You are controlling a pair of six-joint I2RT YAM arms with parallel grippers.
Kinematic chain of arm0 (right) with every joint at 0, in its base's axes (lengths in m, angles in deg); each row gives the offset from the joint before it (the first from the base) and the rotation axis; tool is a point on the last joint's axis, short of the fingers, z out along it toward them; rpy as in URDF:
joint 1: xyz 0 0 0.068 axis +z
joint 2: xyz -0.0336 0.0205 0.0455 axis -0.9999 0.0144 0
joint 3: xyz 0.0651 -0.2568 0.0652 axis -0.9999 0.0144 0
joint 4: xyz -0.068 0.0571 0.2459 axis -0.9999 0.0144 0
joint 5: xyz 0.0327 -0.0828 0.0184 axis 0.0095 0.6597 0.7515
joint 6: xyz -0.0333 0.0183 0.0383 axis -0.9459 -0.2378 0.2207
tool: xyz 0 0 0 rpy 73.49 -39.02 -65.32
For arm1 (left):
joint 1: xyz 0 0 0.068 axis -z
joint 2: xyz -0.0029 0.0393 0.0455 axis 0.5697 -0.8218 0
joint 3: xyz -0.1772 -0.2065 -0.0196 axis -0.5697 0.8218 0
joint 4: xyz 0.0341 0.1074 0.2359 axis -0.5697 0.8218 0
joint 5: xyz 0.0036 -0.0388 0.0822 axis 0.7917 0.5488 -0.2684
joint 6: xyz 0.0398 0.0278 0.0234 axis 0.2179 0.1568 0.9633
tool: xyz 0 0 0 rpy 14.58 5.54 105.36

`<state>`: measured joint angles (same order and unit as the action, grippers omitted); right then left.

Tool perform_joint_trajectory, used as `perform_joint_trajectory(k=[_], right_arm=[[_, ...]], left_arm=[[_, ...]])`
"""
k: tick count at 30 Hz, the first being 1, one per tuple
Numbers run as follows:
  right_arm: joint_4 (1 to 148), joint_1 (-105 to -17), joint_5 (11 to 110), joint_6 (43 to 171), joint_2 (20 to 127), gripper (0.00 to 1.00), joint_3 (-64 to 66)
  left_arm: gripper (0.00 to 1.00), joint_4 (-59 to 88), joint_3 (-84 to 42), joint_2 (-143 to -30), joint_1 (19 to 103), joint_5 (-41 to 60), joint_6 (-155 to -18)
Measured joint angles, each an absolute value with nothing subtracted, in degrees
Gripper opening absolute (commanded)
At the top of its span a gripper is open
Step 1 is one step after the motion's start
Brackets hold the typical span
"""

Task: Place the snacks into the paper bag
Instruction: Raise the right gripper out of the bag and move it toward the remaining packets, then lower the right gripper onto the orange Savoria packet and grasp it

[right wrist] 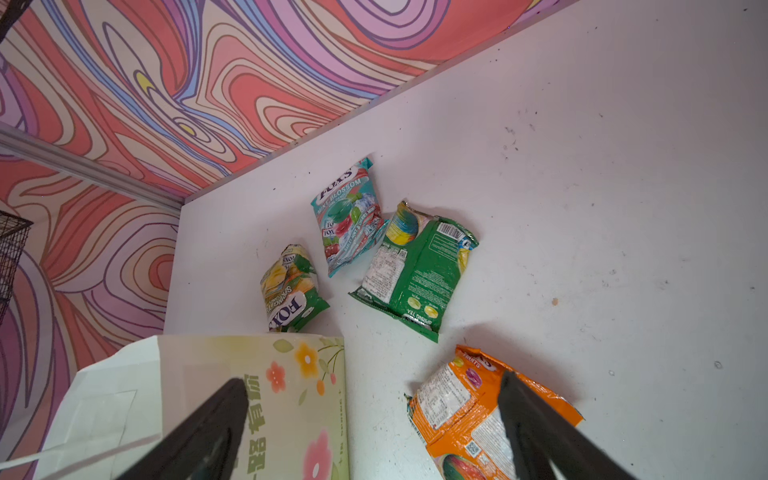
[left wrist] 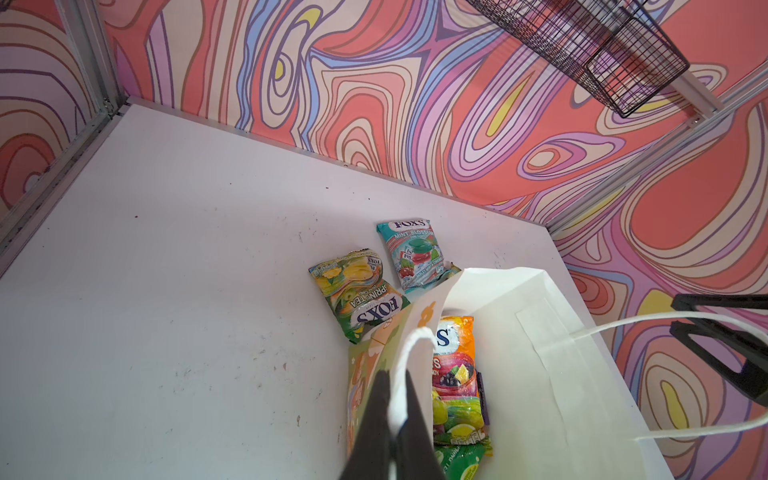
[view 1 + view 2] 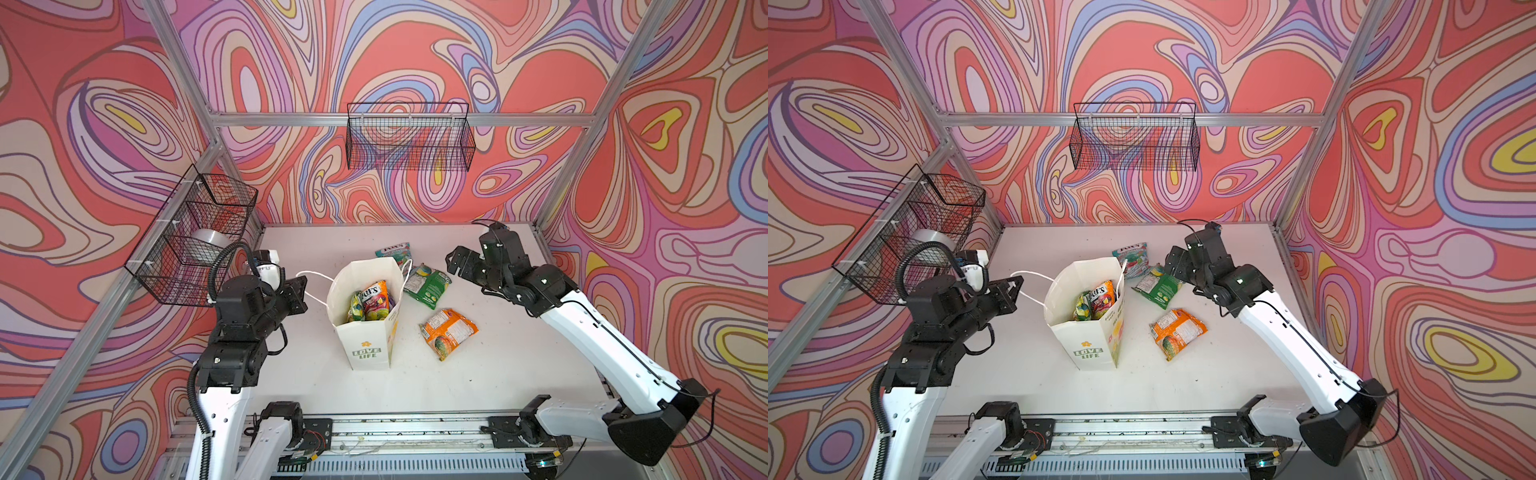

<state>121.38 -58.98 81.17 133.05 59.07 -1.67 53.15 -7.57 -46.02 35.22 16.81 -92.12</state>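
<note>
Fingers (image 2: 370, 424) on bag (image 2: 548, 374), perhaps three snacks (image 2: 455, 374)

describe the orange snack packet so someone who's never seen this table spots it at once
Find the tall white paper bag with green LOVE LIFE print standing mid-table. Beside it, on the right arm's side and nearest the arm bases, a crinkly orange foil packet lies flat. It is the only orange one outside the bag; the other loose packets are green or teal.
</note>
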Motion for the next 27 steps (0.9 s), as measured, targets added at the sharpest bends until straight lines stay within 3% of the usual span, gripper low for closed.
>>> perform_joint_trajectory(k=[6, 14, 27], right_arm=[[121.48, -65.69, 77.26, 137.51, 57.34, 0.98, 10.44], [117.07, -67.22, 67.93, 142.82, 57.19, 0.98, 30.2], [102.47, -68.53, 60.41, 144.88, 64.03, 0.96, 37.21]], left_arm=[[0.0, 53.15, -7.57, -46.02, 35.22, 16.7, -91.94], [0.0, 53.15, -7.57, -46.02, 35.22, 16.76, -91.97], [0.0, 53.15, -7.57, -45.97, 35.22, 16.74, -91.94]])
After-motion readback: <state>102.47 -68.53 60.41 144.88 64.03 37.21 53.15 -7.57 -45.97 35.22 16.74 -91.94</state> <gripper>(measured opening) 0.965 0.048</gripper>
